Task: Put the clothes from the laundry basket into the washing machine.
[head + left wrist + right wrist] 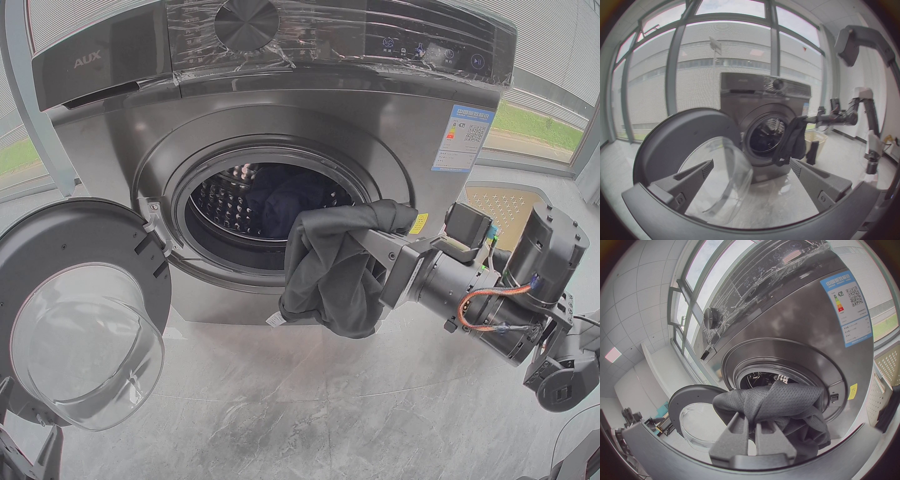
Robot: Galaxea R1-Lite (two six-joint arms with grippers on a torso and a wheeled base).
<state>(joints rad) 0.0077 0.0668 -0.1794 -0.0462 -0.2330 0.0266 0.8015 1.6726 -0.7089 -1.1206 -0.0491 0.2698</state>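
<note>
Now: drum (219, 201) holds dark clothes (284, 194) | right hand (752, 422) grips grey garment (331, 281) | left hand (750, 165) wide

My right arm (487, 294) comes in from the right with the forearm close to level and the wrist stretched out leftward. My right jaws are pressed together on a dark grey garment (331, 275), which hangs from them. My left jaws stand wide apart, the fingers (693, 175) spread.

Head camera looks down at the washing machine (387, 125) from near; both wrist cameras face it, left farther back
</note>
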